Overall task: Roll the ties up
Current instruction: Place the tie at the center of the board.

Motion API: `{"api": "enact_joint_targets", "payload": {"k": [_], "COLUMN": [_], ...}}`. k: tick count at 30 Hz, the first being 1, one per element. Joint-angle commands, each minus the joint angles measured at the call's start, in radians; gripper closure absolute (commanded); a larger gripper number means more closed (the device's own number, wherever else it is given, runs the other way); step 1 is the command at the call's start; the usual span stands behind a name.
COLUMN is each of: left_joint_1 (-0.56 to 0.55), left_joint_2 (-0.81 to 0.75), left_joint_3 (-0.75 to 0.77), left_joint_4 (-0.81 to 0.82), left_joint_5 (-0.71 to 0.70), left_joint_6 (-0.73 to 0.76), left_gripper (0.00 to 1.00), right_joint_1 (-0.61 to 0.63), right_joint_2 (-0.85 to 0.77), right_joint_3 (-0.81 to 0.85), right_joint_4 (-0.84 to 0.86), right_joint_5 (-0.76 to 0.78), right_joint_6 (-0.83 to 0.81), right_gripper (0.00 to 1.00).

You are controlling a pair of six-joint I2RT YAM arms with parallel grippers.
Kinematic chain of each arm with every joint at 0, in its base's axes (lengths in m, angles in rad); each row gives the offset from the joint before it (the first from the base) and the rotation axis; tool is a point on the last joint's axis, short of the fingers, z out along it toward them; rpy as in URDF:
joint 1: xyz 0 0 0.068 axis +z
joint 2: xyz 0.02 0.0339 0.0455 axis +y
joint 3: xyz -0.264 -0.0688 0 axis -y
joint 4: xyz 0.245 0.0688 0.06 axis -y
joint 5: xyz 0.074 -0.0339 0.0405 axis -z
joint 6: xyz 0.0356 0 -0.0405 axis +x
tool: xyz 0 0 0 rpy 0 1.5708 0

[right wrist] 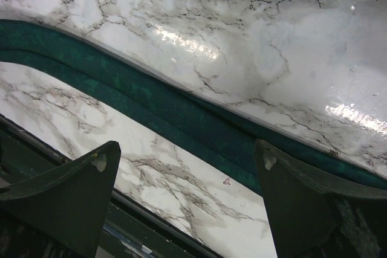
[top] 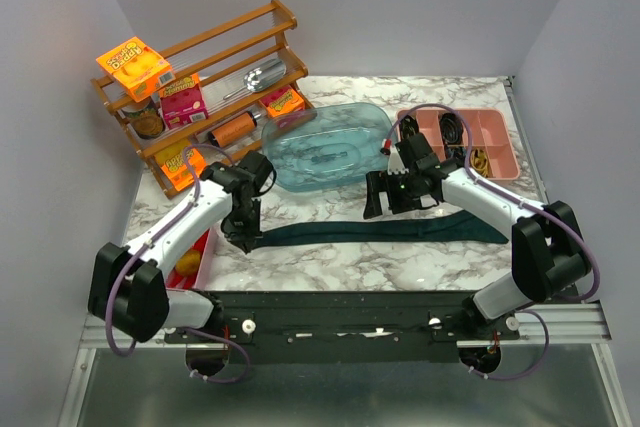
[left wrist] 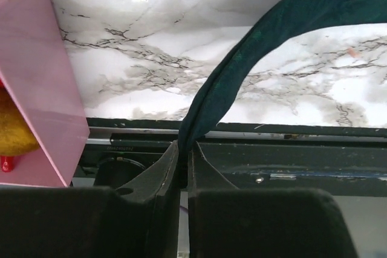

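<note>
A long dark teal tie (top: 380, 231) lies stretched left to right across the marble table, its broad end at the right. My left gripper (top: 244, 239) is shut on the tie's narrow left end; in the left wrist view the tie (left wrist: 230, 83) runs up from between the closed fingers (left wrist: 163, 173) of the gripper (left wrist: 183, 149). My right gripper (top: 376, 205) is open and empty, hovering just above the tie's middle. In the right wrist view the tie (right wrist: 175, 110) crosses diagonally beyond the spread fingers (right wrist: 91, 179) of the gripper (right wrist: 184, 155).
A translucent blue tub (top: 328, 145) stands behind the tie. A pink divided tray (top: 470, 139) is at the back right. A wooden rack (top: 200, 87) with boxes stands at the back left. A pink bin (top: 196, 257) with yellow items sits by the left arm, also in the left wrist view (left wrist: 42, 89).
</note>
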Motion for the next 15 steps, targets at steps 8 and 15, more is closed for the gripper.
{"api": "enact_joint_targets", "payload": {"k": [8,15], "left_joint_1": [0.048,0.073], "left_joint_2": [0.21,0.314], "left_joint_3": [0.11,0.244], "left_joint_4": [-0.053,-0.099], "left_joint_5": [-0.099,-0.317], "left_joint_6": [0.099,0.064], "left_gripper": [0.42,0.41], "right_joint_1": [0.008,0.007], "right_joint_2": [-0.027,-0.069], "right_joint_3": [0.005,0.003], "right_joint_4": [-0.048,-0.073], "right_joint_5": [0.002,0.068], "right_joint_6": [-0.02,0.0], "right_gripper": [0.01,0.01]}}
